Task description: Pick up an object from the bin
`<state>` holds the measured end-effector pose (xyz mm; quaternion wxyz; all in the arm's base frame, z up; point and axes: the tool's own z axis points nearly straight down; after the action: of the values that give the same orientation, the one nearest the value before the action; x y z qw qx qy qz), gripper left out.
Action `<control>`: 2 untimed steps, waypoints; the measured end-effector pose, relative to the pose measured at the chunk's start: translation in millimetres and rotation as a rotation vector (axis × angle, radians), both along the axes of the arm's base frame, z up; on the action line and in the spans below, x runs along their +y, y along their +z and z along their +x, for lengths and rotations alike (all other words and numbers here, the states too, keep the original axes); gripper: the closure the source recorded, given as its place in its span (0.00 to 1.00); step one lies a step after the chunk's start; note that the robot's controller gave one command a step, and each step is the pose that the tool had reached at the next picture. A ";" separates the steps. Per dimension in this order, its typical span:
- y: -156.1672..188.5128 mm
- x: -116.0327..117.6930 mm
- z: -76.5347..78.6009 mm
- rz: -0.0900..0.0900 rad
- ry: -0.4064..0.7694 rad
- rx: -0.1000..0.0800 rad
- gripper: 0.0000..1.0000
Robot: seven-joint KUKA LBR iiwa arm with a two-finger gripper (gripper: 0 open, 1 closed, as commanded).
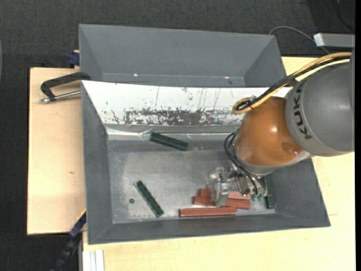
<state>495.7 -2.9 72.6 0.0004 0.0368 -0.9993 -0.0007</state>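
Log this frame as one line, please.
gripper | over red-brown blocks, front right of bin | grasp: unclear | untouched: back green bar, front-left green bar

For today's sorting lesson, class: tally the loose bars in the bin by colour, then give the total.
Dark green bars: 3 (back, front left, by the right wall)
Red-brown bars: 3 as far as shows, heaped under the gripper, partly hidden
Total: 6

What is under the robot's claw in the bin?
Under the gripper lies a small heap of reddish-brown bars on the bin floor. The gripper covers the heap's upper part, so whatever lies there is hidden.
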 end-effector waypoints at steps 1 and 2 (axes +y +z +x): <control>112.5 0.9 72.3 0.000 0.004 -0.006 1.00; 112.5 0.8 72.3 0.000 0.004 -0.006 1.00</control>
<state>568.0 -2.0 185.1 -0.0026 0.0389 -0.9992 -0.0005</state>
